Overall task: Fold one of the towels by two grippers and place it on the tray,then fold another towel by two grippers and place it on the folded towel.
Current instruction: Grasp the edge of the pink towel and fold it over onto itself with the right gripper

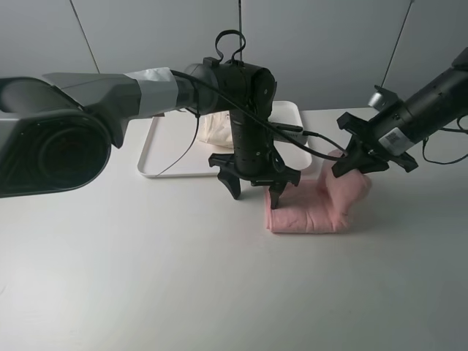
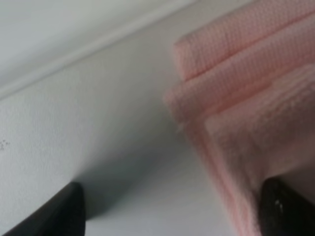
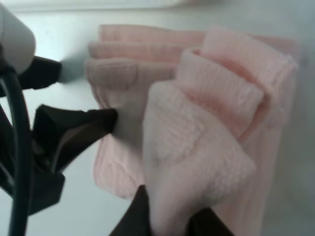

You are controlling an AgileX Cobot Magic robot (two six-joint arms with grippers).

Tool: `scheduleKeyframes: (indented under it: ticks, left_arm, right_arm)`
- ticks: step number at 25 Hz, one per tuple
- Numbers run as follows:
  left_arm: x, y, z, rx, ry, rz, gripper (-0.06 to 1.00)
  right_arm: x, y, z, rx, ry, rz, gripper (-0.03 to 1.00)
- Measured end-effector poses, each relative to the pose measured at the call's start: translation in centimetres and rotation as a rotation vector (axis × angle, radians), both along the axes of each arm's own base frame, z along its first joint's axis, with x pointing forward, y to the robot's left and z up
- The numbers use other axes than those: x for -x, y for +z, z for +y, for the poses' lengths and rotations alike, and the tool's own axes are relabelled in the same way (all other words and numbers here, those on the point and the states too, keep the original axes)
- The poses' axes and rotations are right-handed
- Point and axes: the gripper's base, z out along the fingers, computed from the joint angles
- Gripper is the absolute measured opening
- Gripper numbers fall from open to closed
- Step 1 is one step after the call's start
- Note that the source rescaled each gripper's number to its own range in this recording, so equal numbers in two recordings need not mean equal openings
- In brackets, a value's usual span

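A pink towel point(image 1: 311, 210) lies folded on the table to the right of the tray point(image 1: 157, 157). A cream towel point(image 1: 214, 129) lies folded on the tray's far side. My left gripper point(image 1: 254, 191) is open, pointing down at the pink towel's left end; in the left wrist view point(image 2: 172, 214) one finger point(image 2: 285, 206) touches the towel's edge point(image 2: 246, 98) and the other stands on bare table. My right gripper point(image 1: 357, 162) is shut on the pink towel's right end and holds that fold raised point(image 3: 197, 162).
The left arm's black cable point(image 1: 292, 135) hangs across the tray's right side. The left gripper point(image 3: 74, 130) shows close by in the right wrist view. The white table point(image 1: 146, 278) runs on in front and to the left.
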Motion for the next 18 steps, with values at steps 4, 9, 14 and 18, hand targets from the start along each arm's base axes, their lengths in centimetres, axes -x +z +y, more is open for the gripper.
scheduleKeyframes:
  ticks: [4, 9, 14, 18]
  left_arm:
    - [0.0, 0.0, 0.0, 0.0, 0.0, 0.0, 0.92]
    - [0.0, 0.0, 0.0, 0.0, 0.0, 0.0, 0.92]
    - [0.0, 0.0, 0.0, 0.0, 0.0, 0.0, 0.92]
    - [0.0, 0.0, 0.0, 0.0, -0.002, 0.0, 0.92]
  right_arm:
    - [-0.4, -0.9, 0.4, -0.06, -0.011, 0.001, 0.1]
    - [-0.6, -1.9, 0.7, -0.096, -0.015, 0.0, 0.1]
    - [0.3, -3.2, 1.2, -0.176, -0.037, 0.0, 0.1]
    - [0.9, -3.9, 1.6, -0.232, -0.06, -0.036, 0.1]
